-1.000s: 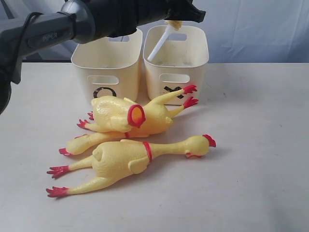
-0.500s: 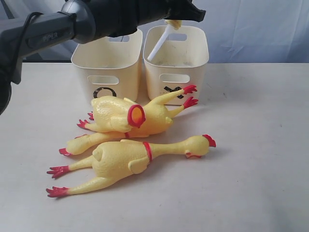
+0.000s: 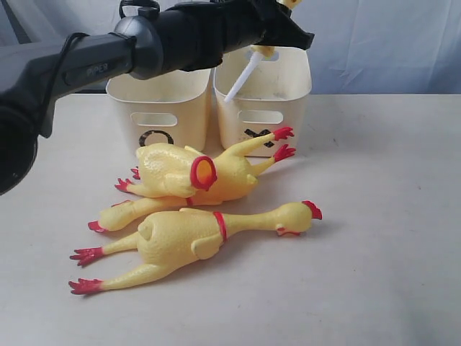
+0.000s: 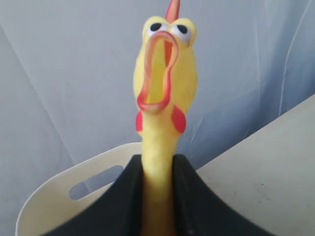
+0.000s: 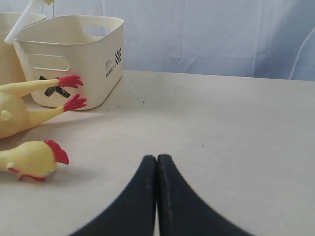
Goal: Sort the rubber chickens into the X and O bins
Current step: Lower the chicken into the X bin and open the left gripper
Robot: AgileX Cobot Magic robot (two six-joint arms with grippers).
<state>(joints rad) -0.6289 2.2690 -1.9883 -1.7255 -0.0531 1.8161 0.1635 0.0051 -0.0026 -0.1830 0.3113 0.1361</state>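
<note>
Lowered and shifted a little since a moment ago, the left arm point(image 3: 180, 36) now has the head of the held chicken point(image 4: 165, 73) showing clear above it. Nearest, the right gripper point(image 5: 156, 164) sits well above the bare desk point(image 5: 236, 123), its fingers pressed together and empty. Next, one rubber chicken point(image 3: 205, 241) lies flat with its head to the right. Behind it two more point(image 3: 191, 176) lie piled, the red feet of one at the front of the X bin point(image 3: 288, 108), touching it or nearly so. The O bin point(image 3: 162, 90) stands just beside it on the left. Over the X bin's rim the left gripper point(image 4: 157, 164) has its fingers clamped on the neck of the held chicken, head upward. Its body is hidden from me, save a yellow stub and a pale rod point(image 3: 241, 78) slanting down to the bin's front rim, which I cannot identify. Risks noted: the hold is on a thin, pliant neck, so the toy may slide through or swing. A release close to the rim may spill it onto the pile or between the bins. The light X bin may also be nudged out of place.
</note>
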